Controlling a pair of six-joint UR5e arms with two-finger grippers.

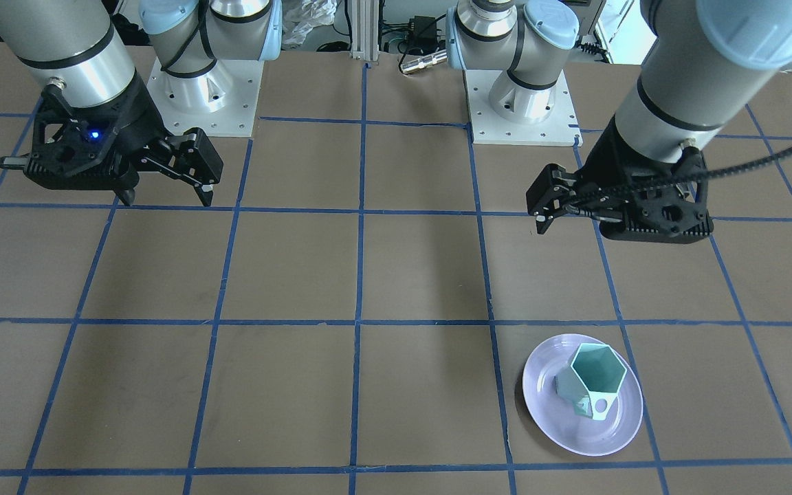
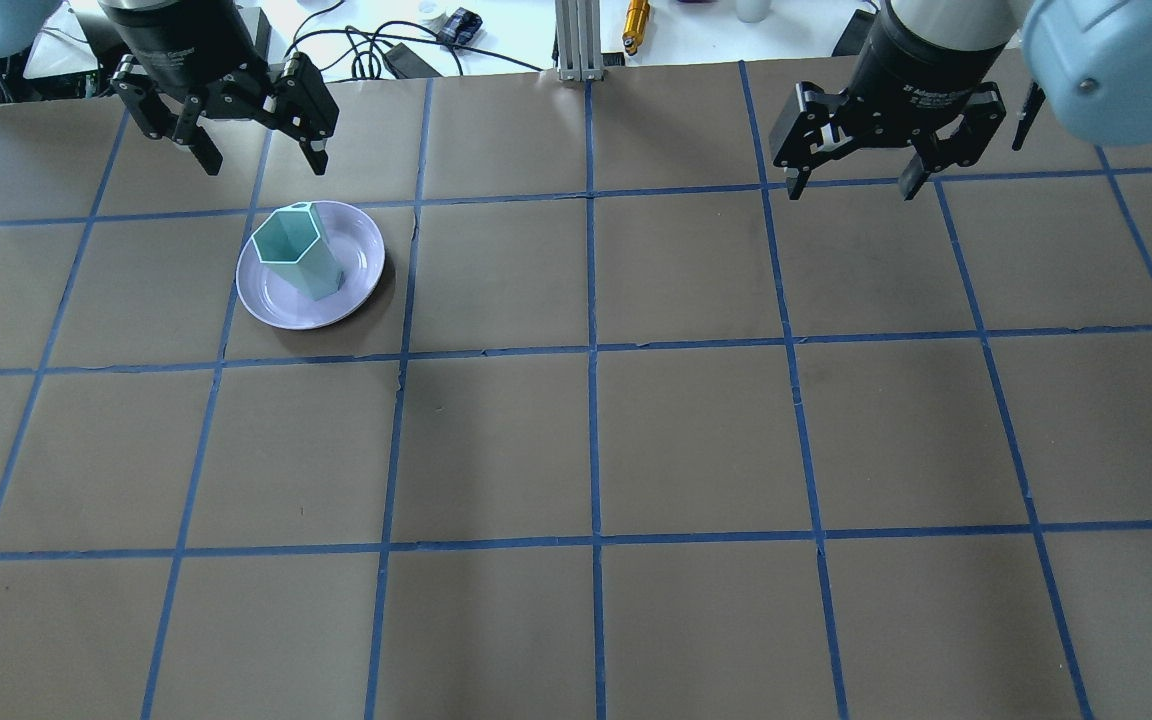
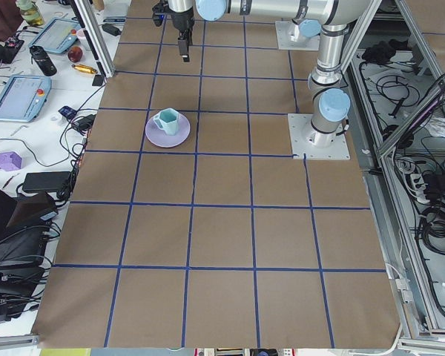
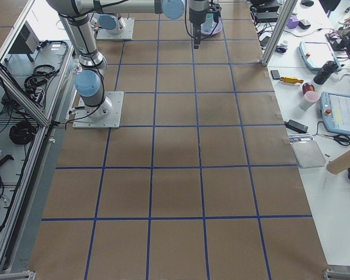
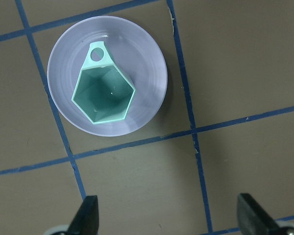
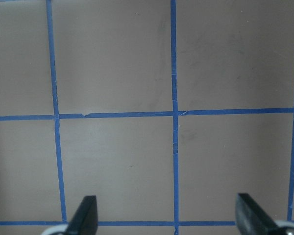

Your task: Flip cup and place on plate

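Observation:
The mint-green cup stands upright, mouth up, on the lavender plate at the table's far left. In the left wrist view the cup shows its hexagonal rim, with the handle toward the plate's far rim. My left gripper hangs open and empty above the table, clear of the cup; its fingertips frame the wrist view's bottom edge. My right gripper is open and empty over bare table at the far right, also shown in its wrist view.
Brown paper with a blue tape grid covers the table. The two arm bases stand at the robot's edge. An aluminium post, cables and small tools lie past the far edge.

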